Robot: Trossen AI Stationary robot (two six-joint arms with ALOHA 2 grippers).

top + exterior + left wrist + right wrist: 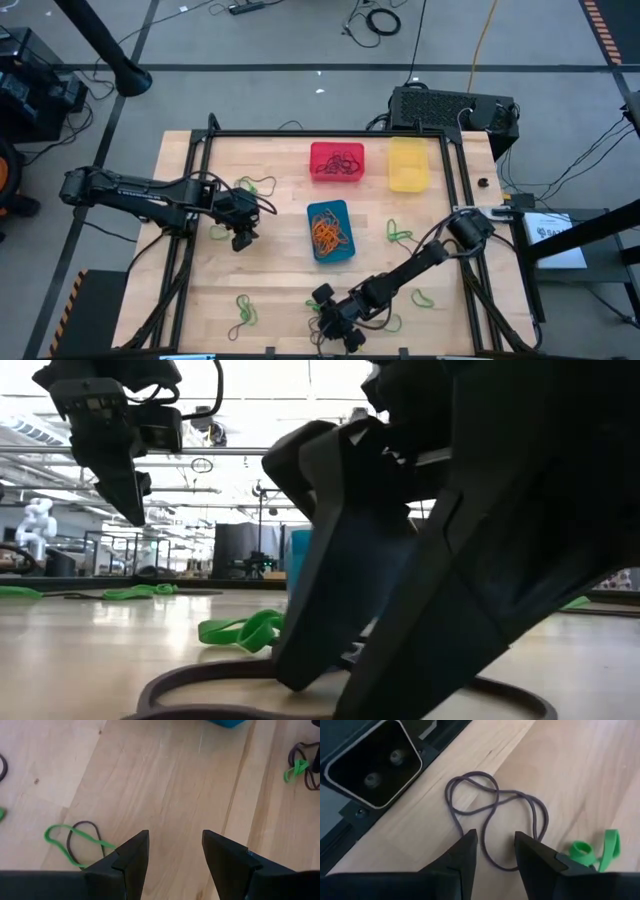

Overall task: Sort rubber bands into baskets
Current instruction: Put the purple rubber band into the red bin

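A dark rubber band (492, 820) lies looped on the table's (270, 270) near edge, and our right gripper (495, 851) straddles it, fingers partly open, holding nothing. Our left gripper (175, 852) hovers partly open, empty, left of the blue basket (331, 231) of orange bands (329, 233).

In the low view the right pincer (330, 660) blocks most of the blue basket (298, 560). The red basket's (337, 163) dark bands are too tangled to count.
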